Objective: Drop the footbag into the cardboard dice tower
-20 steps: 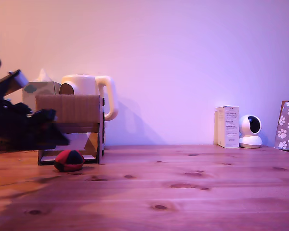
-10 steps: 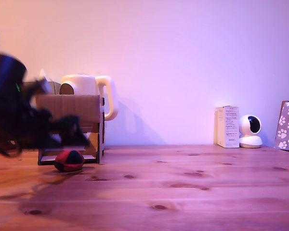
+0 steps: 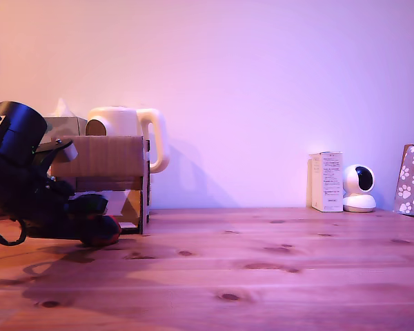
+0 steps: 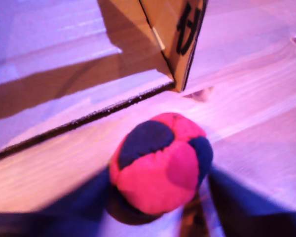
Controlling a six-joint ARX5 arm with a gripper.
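1. My gripper [image 4: 160,205] is down at table level with a finger on each side of the footbag [image 4: 160,168]. The wrist view shows dark fingers flanking the ball, but I cannot tell whether they are pressing it or standing clear. Grip state unknown.
2. The footbag sits on the wooden table [image 3: 276,276] just in front of the cardboard dice tower [image 3: 107,183], at the far left of the exterior view, near the tower's lower opening. In that view it is mostly hidden behind my gripper [image 3: 100,224].
3. Risk: the ball is soft and round. If the fingers close off-centre it could squirt out and roll under the tower's ramp or away across the table.
4. Risk: the tower's front corner is very near. Lifting straight up could clip its upper panel and shove or tip the light cardboard.
5. Risk: the kettle [image 3: 127,134] and tissue box [image 3: 62,124] stand close behind the tower, so overshooting the top opening could drop the ball among them.
6. Risk: a weak pinch may let the bag sag out mid-lift.
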